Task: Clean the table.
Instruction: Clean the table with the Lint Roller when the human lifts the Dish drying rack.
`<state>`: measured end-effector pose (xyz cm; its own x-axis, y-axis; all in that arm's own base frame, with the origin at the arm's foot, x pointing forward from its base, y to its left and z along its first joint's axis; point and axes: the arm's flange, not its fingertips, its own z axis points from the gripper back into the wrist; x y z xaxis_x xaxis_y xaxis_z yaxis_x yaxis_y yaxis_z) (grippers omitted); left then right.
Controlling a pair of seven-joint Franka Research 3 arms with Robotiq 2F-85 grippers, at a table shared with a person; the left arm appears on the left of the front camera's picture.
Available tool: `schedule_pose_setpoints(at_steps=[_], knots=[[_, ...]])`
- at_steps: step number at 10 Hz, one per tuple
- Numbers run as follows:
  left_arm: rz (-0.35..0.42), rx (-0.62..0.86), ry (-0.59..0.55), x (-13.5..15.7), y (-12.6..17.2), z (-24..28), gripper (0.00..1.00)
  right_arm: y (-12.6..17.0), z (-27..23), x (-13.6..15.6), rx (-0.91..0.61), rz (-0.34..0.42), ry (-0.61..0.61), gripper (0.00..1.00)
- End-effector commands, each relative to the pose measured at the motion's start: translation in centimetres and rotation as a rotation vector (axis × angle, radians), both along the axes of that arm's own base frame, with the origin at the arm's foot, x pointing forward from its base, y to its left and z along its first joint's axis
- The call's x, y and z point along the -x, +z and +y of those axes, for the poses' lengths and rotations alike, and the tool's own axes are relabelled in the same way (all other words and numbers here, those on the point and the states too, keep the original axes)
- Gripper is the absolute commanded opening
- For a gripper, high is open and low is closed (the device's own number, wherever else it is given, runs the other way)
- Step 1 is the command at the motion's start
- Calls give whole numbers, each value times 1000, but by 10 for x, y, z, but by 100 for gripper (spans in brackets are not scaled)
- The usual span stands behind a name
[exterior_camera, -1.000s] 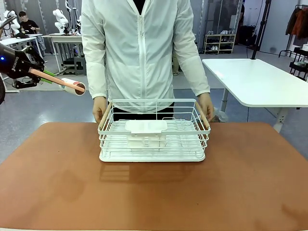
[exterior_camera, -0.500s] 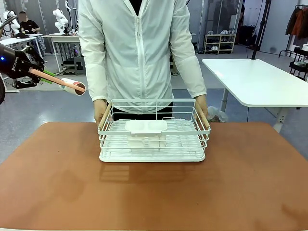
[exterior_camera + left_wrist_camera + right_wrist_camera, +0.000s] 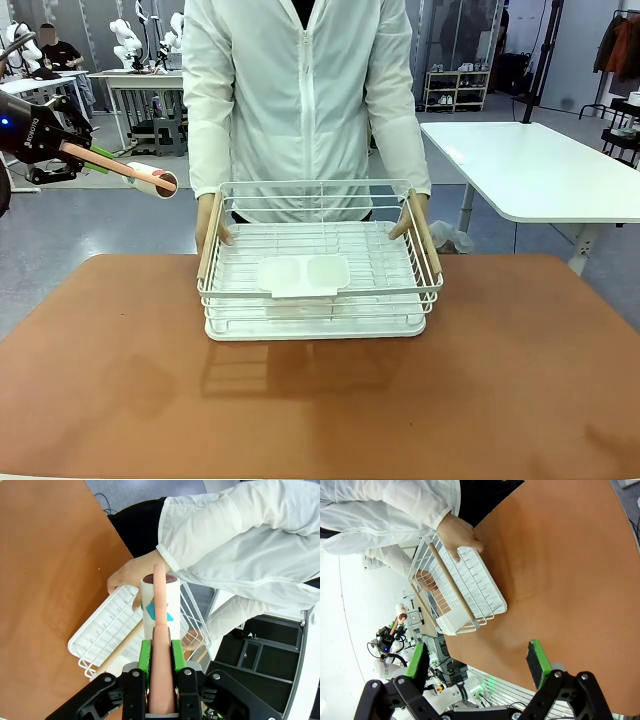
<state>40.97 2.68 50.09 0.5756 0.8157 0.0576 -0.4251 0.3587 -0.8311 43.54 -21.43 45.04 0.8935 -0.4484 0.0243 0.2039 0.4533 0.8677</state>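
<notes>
Table point(image 3: 520, 380) holds a rack point(image 3: 315, 328) tilted by a person point(image 3: 300, 100); my left jaws clamp a lint roller point(image 3: 152, 179), right jaws gape empty.

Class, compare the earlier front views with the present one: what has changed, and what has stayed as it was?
The person's hands have raised the far side of the white wire dish rack, so it now tilts toward the camera above the table. The person has also shifted a little to the right. The left gripper stays shut on the lint roller, held in the air at the left as before.

Front view faces person point(image 3: 305, 100); wrist views share rack point(image 3: 318, 328).
</notes>
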Motion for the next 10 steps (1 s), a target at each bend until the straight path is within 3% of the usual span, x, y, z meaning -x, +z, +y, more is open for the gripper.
schedule_pose_setpoints(at_steps=[1,10], knots=[[-3,-2,3,0,1,1,1,1,3,2,6,-7,-12,100],[-3,-2,3,0,1,1,1,1,3,2,6,-7,-12,100]])
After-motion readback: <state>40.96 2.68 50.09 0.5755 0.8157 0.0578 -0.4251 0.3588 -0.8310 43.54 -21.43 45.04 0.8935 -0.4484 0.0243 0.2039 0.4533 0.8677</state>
